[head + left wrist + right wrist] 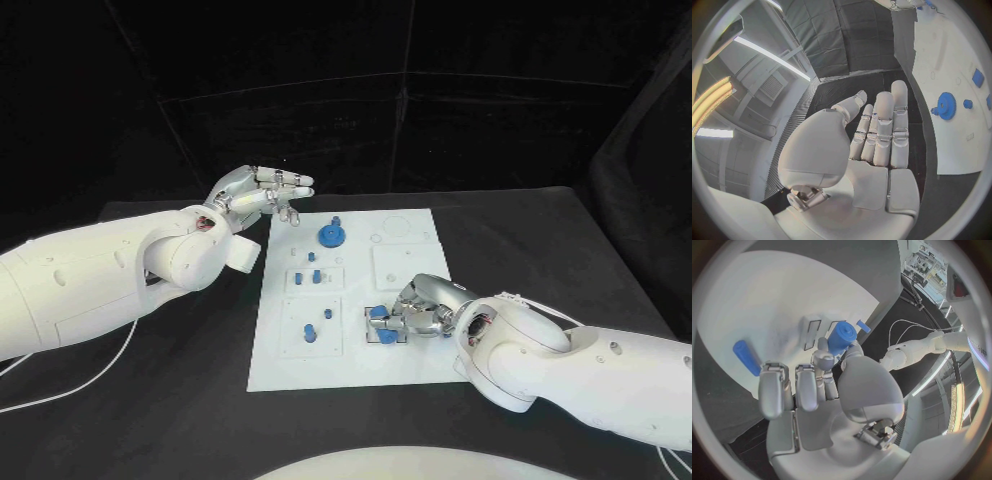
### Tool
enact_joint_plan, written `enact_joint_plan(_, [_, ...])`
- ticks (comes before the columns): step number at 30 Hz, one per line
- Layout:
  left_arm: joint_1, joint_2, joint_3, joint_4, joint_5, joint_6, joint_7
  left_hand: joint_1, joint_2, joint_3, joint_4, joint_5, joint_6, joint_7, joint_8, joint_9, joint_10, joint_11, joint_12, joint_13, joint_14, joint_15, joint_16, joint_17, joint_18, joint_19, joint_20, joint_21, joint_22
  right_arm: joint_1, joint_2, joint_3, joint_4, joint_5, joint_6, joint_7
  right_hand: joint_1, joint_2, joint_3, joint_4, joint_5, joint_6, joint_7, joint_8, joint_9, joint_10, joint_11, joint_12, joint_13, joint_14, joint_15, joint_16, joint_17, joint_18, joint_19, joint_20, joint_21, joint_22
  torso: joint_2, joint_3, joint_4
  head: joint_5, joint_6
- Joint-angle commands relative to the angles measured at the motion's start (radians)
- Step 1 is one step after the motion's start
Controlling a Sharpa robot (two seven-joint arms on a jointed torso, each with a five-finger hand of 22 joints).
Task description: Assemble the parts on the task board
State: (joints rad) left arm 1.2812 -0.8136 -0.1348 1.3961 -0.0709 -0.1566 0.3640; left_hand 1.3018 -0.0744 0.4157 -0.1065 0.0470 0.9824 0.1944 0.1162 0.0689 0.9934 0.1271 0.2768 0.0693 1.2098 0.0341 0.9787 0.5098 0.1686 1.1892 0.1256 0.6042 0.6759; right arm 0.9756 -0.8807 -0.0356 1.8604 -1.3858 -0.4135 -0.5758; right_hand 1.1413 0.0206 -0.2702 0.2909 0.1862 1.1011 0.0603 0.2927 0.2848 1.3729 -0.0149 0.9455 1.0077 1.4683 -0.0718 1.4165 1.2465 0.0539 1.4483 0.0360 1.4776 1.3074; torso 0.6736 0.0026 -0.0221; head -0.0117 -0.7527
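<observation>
The right hand (pixel 414 312) pinched a blue cylindrical part (pixel 841 337) over the task board (pixel 404 370) near its right edge. The left hand (pixel 260 194) hovered empty, fingers loosely apart, off the far left corner. A blue gear (pixel 333 236) and smaller blue parts (pixel 313 333) seemingly awaited assembly.

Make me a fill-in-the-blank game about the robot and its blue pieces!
1. The right hand pinches a small ____ part.
2. The left hand holds ____.
3. The parts lie on a ____ board.
4. The blue gear sits nearer the ____ hand.

Missing words: blue; nothing; white; left
</observation>
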Motion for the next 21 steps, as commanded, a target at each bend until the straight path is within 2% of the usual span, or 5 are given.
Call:
enact_joint_plan(1, [0.002, 0.001, 0.001, 0.002, 0.003, 0.01, 0.004, -0.001, 0.003, -0.003, -0.005, 0.003, -0.003, 0.006, 0.007, -0.001, -0.004, 0.001, 0.003, -0.001, -0.009, 0.0, -0.002, -0.001, 0.014, -0.006, 0.004, -0.003, -0.001, 0.002, 0.005, 0.001, -0.003, -0.036, -0.007, -0.013, -0.052, -0.039, 0.001, 0.004, -0.091, -0.015, 0.005, -0.01, 0.006, -0.024, 0.006, -0.045, -0.029, 0.043, -0.002, -0.011, -0.014, -0.006, -0.015, 0.004, -0.011, 0.066, 0.0, 0.0001, -0.0015, 0.0, 0.0])
enact_joint_plan(7, [0.002, 0.002, 0.001, 0.001, 0.003, 0.011, 0.004, -0.001, 0.003, -0.003, -0.005, 0.003, -0.003, 0.006, 0.007, -0.001, -0.004, 0.001, 0.003, -0.001, -0.009, 0.0, -0.002, -0.001, 0.014, -0.006, 0.004, -0.003, -0.001, 0.002, 0.011, 0.001, -0.005, -0.053, -0.011, -0.009, -0.149, -0.16, 0.082, 0.007, -0.135, -0.033, 0.012, -0.026, 0.022, -0.053, 0.012, -0.132, -0.087, 0.039, 0.003, -0.027, -0.033, -0.001, -0.03, 0.009, -0.026, 0.044, -0.001, 0.0009, -0.0011, -0.003, 0.0])
enact_joint_plan(10, [0.002, 0.002, 0.001, 0.001, 0.003, 0.011, 0.004, -0.001, 0.003, -0.003, -0.005, 0.003, -0.003, 0.006, 0.007, -0.001, -0.004, 0.001, 0.003, -0.001, -0.009, 0.0, -0.002, -0.001, 0.014, -0.006, 0.004, -0.003, -0.001, 0.002, 0.011, 0.001, -0.002, -0.057, -0.007, -0.007, -0.147, -0.159, 0.088, 0.007, -0.133, -0.033, 0.013, -0.027, 0.023, -0.055, 0.012, -0.14, -0.093, 0.039, 0.004, -0.028, -0.034, 0.0, -0.03, 0.01, -0.027, 0.044, -0.001, 0.0007, -0.0012, -0.004, 0.0])
enact_joint_plan(14, [0.002, 0.002, 0.001, 0.0, 0.003, 0.011, 0.004, -0.001, 0.003, -0.003, -0.005, 0.003, -0.003, 0.006, 0.007, -0.001, -0.004, 0.001, 0.003, -0.001, -0.009, 0.0, -0.002, -0.001, 0.014, -0.006, 0.004, -0.003, -0.001, 0.002, 0.008, 0.001, 0.003, -0.061, 0.001, -0.001, -0.047, -0.109, 0.132, -0.01, -0.073, -0.03, 0.011, -0.028, 0.032, -0.047, 0.011, -0.137, -0.086, 0.041, 0.003, -0.027, -0.029, -0.001, -0.028, 0.01, -0.026, 0.047, 0.0, 0.0013, -0.0017, -0.004, 0.0])
enact_joint_plan(21, [0.002, 0.002, 0.001, 0.0, 0.003, 0.011, 0.003, -0.001, 0.003, -0.003, -0.005, 0.003, -0.003, 0.006, 0.007, -0.001, -0.004, 0.001, 0.003, -0.001, -0.009, 0.0, -0.002, -0.001, 0.014, -0.006, 0.004, -0.003, -0.001, 0.002, 0.003, 0.001, 0.007, -0.086, 0.023, -0.002, 0.163, -0.082, 0.172, -0.122, -0.027, -0.015, 0.006, -0.02, 0.048, -0.035, 0.004, -0.12, -0.064, 0.043, -0.003, -0.025, -0.021, -0.004, -0.02, 0.005, -0.021, 0.058, -0.001, 0.0008, -0.0009, -0.004, -0.001])
